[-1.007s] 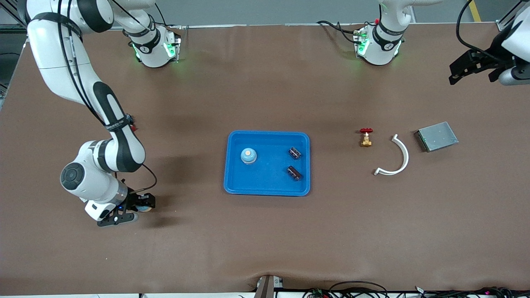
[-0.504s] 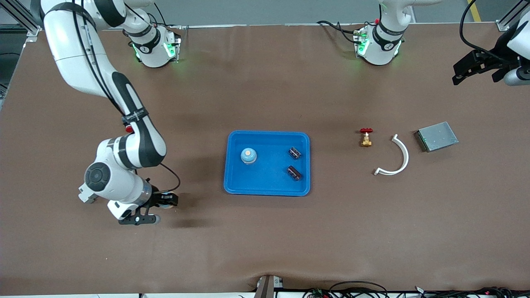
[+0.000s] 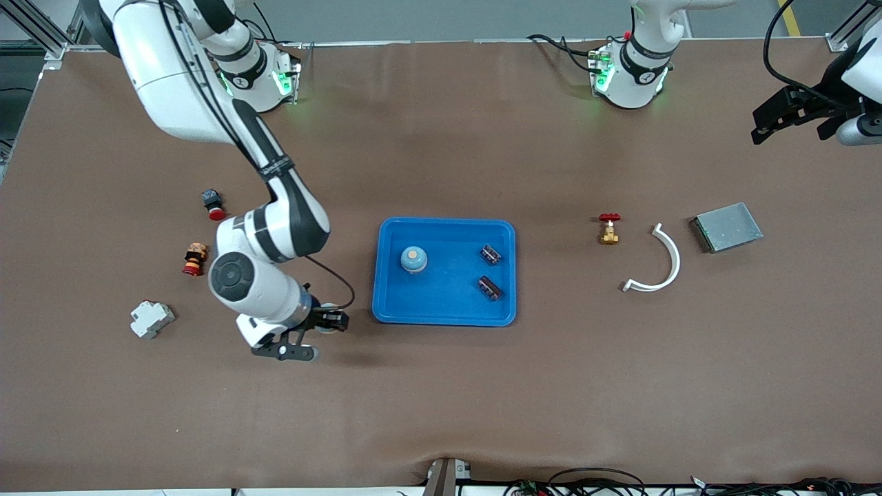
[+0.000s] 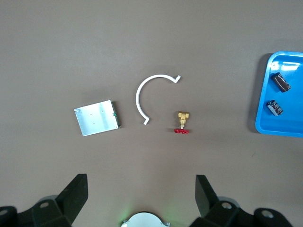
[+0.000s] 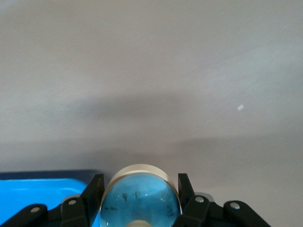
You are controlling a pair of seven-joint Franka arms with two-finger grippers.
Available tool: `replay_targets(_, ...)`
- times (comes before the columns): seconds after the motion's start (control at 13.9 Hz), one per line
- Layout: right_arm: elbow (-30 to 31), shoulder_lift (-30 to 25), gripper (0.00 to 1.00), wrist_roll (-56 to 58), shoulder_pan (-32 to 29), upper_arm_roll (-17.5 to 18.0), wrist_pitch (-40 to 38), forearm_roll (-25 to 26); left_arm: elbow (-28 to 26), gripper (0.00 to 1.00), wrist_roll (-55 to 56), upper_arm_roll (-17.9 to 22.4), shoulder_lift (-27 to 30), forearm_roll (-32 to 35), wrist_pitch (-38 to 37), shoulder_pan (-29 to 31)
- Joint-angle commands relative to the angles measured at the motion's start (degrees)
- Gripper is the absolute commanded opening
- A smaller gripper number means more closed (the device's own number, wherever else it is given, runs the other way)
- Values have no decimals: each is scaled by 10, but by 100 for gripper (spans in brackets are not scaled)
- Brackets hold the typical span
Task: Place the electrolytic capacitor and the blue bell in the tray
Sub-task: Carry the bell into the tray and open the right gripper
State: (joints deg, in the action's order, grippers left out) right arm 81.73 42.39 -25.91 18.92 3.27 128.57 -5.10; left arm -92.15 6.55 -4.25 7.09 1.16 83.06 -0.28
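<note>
The blue tray (image 3: 448, 306) lies mid-table and holds a blue bell (image 3: 413, 259) and two dark electrolytic capacitors (image 3: 490, 254) (image 3: 490, 287). My right gripper (image 3: 322, 332) hangs over the table just beside the tray's corner toward the right arm's end. It is shut on a second blue bell (image 5: 140, 203), whose dome fills the gap between the fingers (image 5: 96, 187). The tray's rim (image 5: 42, 194) shows close by in the right wrist view. My left gripper (image 3: 792, 117) waits open over the left arm's end of the table, nothing between its fingers (image 4: 75, 194).
A brass valve with a red handle (image 3: 608, 229), a white curved piece (image 3: 661, 265) and a grey metal box (image 3: 726, 226) lie toward the left arm's end. A red button (image 3: 213, 204), a small orange-red part (image 3: 194, 258) and a white block (image 3: 151, 319) lie toward the right arm's end.
My right arm has carried the bell across the table toward the tray, uncovering the small parts at its end. The left arm has barely moved.
</note>
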Motion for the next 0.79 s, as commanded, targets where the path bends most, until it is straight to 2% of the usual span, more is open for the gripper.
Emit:
replay_targets(0.0,-7,0,25,-66,34,-7,-5,11,-2,100,-6,-1,3,-5,6,-1)
replay_targets(0.43,-9,8,26,-190,100,-6,1,62,-1,100,-7,-1,4,-5,6,1)
replay_targets(0.72,-9,44,26,-239,118,-7,56,90,-1,100,-7,0,4,-6,6,2)
